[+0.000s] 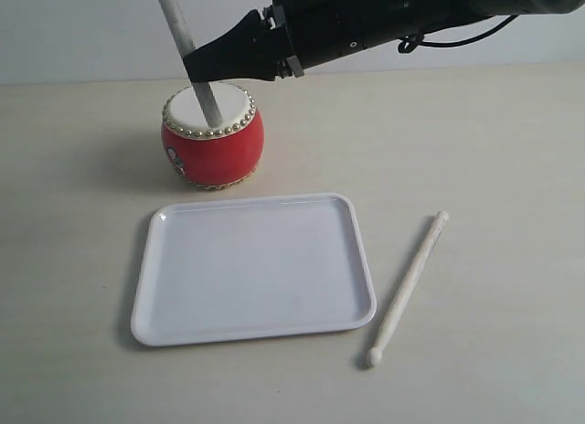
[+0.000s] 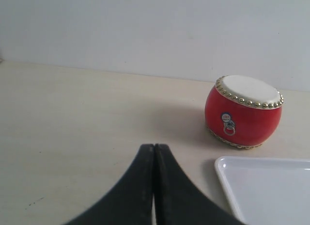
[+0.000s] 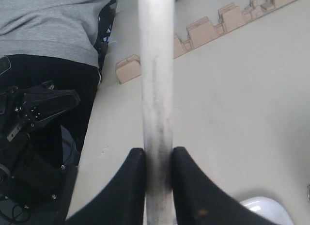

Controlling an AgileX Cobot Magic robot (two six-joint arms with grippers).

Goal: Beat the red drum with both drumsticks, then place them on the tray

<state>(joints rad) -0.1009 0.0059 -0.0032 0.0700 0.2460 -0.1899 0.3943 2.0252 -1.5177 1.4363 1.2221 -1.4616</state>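
Note:
The red drum stands behind the white tray, which has nothing on it. My right gripper reaches across from the upper right, shut on one drumstick. That stick slants down, and its lower end is in the air, clear of the drum's cream skin. In the right wrist view the drumstick sits clamped between the right gripper's black fingers. The other drumstick lies on the table right of the tray. My left gripper is shut on nothing, well above the table with the drum and a tray corner ahead. The exterior view does not show it.
A pale wall runs behind the beige table. Past the table's edge in the right wrist view are a person in a grey top, dark equipment and notched wooden blocks.

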